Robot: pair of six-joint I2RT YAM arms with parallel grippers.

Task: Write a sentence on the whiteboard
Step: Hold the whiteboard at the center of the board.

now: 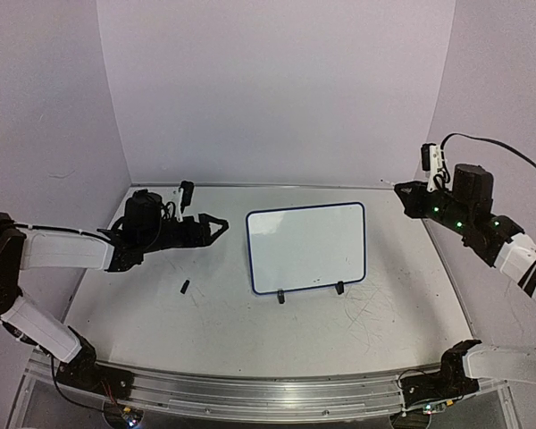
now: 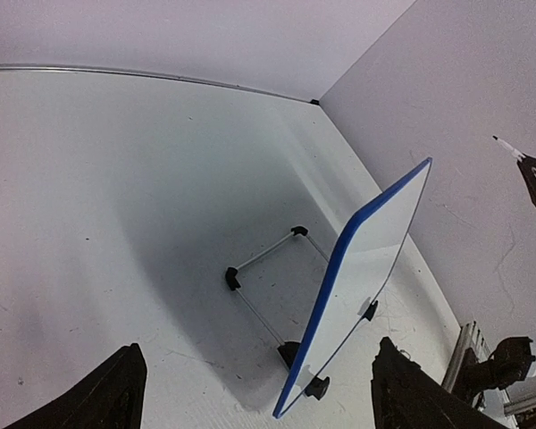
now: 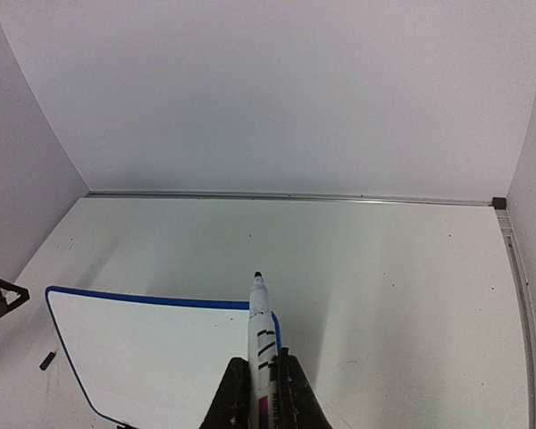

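Whiteboard (image 1: 308, 248) stands propped, blank face toward the arms; right fingers (image 3: 295, 398), at its 2 o'clock, pinch the marker (image 3: 261, 326) tip-forward for writing; left fingers (image 2: 107, 393), at 9 o'clock, gape empty.

Lab booth, bare white walls (image 1: 277, 89)

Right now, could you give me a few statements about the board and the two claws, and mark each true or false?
1. The whiteboard has no writing on it. True.
2. The left gripper holds the marker. False: it is open and empty; the right gripper is shut on the marker.
3. The whiteboard lies flat on the table. False: it stands tilted on its wire stand.
4. A small black piece lies on the table to the left of the whiteboard. True.
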